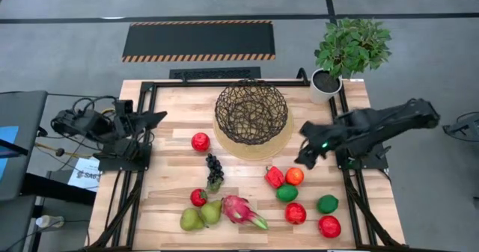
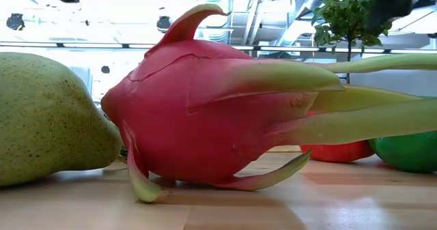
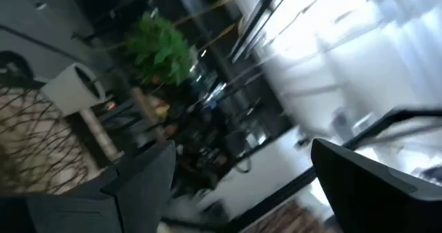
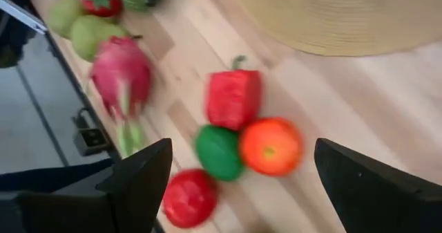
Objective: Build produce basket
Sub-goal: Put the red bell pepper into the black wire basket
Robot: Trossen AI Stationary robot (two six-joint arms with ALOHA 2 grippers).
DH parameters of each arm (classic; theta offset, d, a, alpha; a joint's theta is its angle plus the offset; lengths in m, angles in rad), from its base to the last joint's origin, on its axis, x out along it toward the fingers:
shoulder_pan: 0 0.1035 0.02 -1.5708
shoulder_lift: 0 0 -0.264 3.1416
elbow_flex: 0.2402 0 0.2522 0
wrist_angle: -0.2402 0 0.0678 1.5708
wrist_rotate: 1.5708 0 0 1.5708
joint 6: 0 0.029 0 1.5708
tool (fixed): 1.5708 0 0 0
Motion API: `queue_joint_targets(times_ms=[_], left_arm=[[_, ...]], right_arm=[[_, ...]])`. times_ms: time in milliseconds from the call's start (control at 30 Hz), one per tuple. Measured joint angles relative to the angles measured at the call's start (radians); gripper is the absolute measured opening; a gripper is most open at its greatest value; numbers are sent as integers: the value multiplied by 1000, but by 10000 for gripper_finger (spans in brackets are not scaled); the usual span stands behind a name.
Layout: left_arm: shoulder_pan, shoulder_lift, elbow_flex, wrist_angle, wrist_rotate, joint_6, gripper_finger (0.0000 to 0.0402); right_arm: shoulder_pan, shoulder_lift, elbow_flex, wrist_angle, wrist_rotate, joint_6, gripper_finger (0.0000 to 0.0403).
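Left gripper (image 1: 159, 118) waits at the table's left edge, fingers spread, holding nothing. The basket (image 1: 251, 111) is empty — all produce (image 1: 224, 207) lies in front. Right gripper (image 1: 305, 152), spread wide, hovers over the pepper (image 1: 274, 176) — nothing is loaded yet.

High view overhead; low view close in front of dragon fruit (image 2: 218, 114).
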Motion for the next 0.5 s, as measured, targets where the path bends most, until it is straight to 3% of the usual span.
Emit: queue_joint_targets(times_ms=[233,500], left_arm=[[0,187,158,-189,63,38,324],[0,281,194,-233,58,42,324]], right_arm=[[119,203,-1,147,118,124,374],[154,321,9,170,145,179,374]])
